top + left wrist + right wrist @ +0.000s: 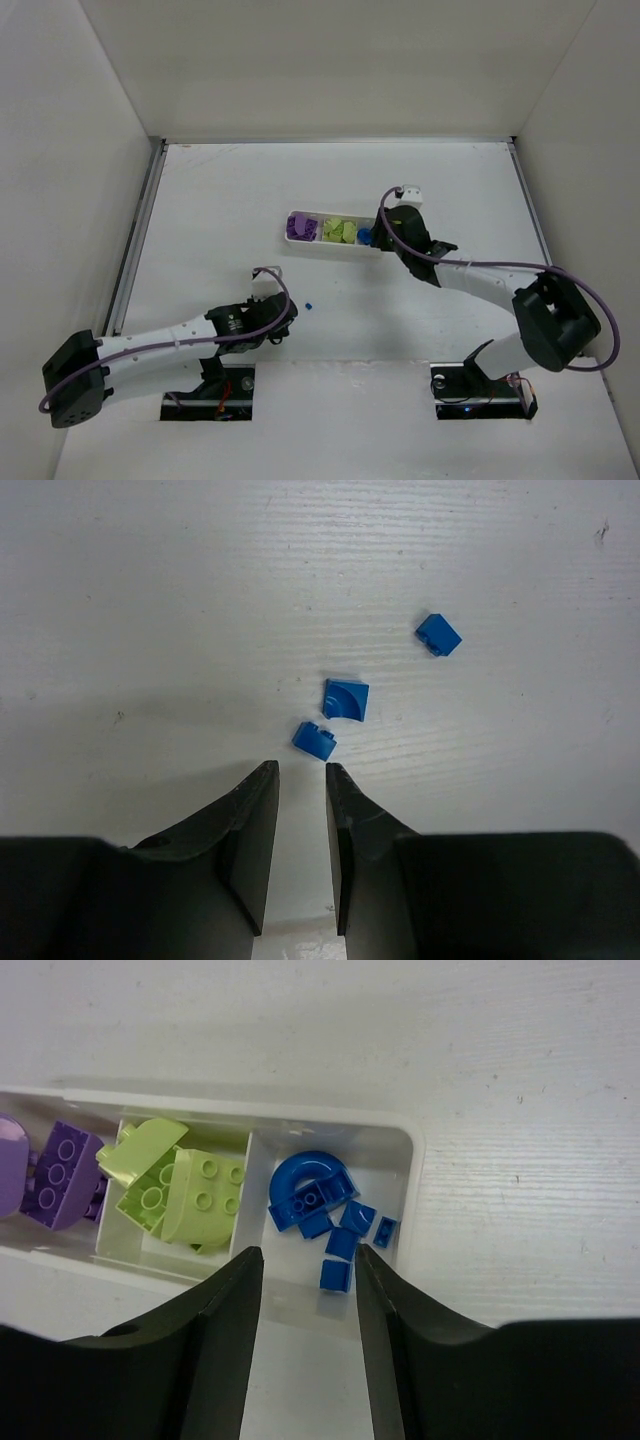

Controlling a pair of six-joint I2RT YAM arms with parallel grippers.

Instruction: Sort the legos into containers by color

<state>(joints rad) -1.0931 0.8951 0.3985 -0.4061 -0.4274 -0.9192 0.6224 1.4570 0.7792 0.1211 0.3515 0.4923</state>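
As the sort stands: the tray [405,1145] holds purple bricks [62,1165] in its 9 o'clock cell, yellow-green bricks [190,1195] in the middle cell and blue pieces [310,1185] in the 3 o'clock cell. Each cell has one colour, so the task looks nearly done.
Right tool [306,1252]: the jaws are apart and empty above the near wall of the blue cell, a position suited to dropping small parts there.
Left tool [301,768]: the jaws are narrowly parted with nothing between them, low over the desk [150,600]. The slim gap suits tiny parts.
Loose blue pieces [346,699]: three lie on the desk at 12 to 1 o'clock of the left tool, the nearest just beyond its tips. They are not yet sorted and are probably the next pick.
Materials: the bricks are hard, glossy plastic with studded tops, and one blue part is an arch. The tray is smooth, white and thin-walled. The desk is matt white with a faint grain.
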